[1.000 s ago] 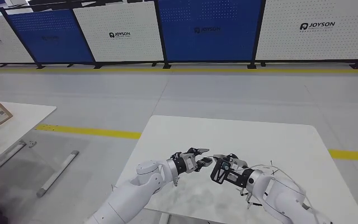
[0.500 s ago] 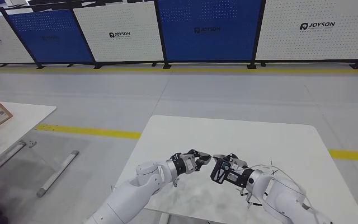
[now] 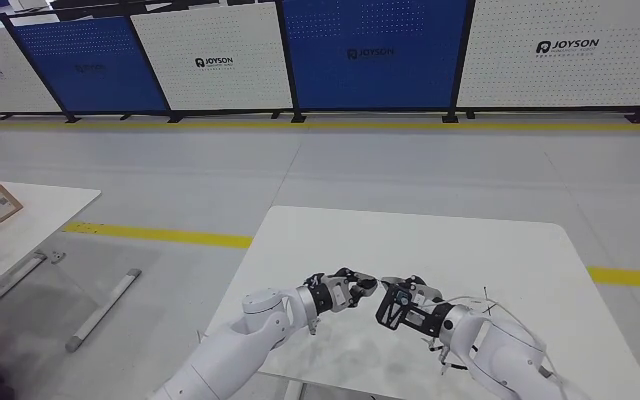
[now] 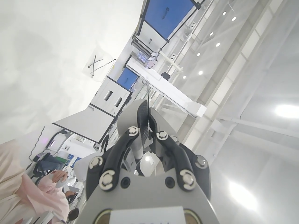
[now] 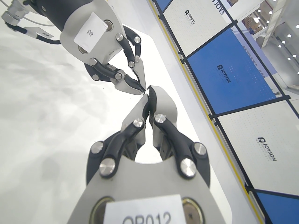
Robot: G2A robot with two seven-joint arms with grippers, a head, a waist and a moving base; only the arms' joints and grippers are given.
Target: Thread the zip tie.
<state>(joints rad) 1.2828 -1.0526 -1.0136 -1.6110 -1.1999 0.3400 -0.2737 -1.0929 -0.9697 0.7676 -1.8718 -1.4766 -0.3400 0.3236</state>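
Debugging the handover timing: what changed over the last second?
The left gripper closed: its fingers were spread a second ago and are now shut on the thin black zip tie. Both arms kept their places above the table. The right gripper stayed shut, its tips close to the left's.
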